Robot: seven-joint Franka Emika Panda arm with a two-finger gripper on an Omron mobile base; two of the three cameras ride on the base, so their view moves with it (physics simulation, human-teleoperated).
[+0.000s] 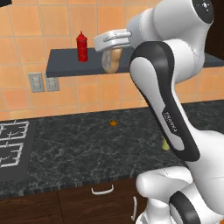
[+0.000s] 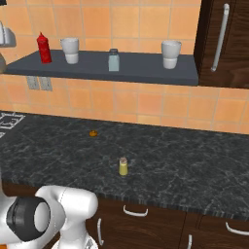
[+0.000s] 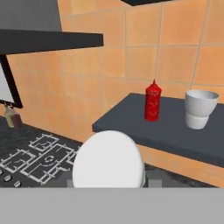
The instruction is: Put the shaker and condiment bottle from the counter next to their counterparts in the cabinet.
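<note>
- Left base view: gripper (image 1: 112, 49) is hanging at the front edge of the cabinet (image 1: 65, 65), jaws closed on the condiment bottle (image 1: 112, 60); bottle is hanging cap-up under the hand, just beside the red bottle (image 1: 82, 47), toward the shelf's right; the shaker (image 1: 165, 144) is peeking out behind the arm, on the counter (image 1: 87, 148) near its front edge.
- Right base view: shaker (image 2: 123, 167) is standing upright on the counter (image 2: 194, 165), near the front edge; its counterpart, the grey-blue shaker (image 2: 114, 60), is sitting mid-shelf between two white cups (image 2: 70, 50); red bottle (image 2: 44, 48) is at the shelf's left end.
- Hand view: the bottle's pale cap (image 3: 108, 159) is sitting between the finger tips; red bottle (image 3: 152, 101) is standing ahead near the shelf's front edge, a white cup (image 3: 200, 108) beside it.
- Handling, my judgement: bottle is looking light, stiff, smooth and rounded, so likely slippery; gripping near the neck under the cap seems right; shaker is small and light, easily tipped; taking it around mid-body from above.
</note>
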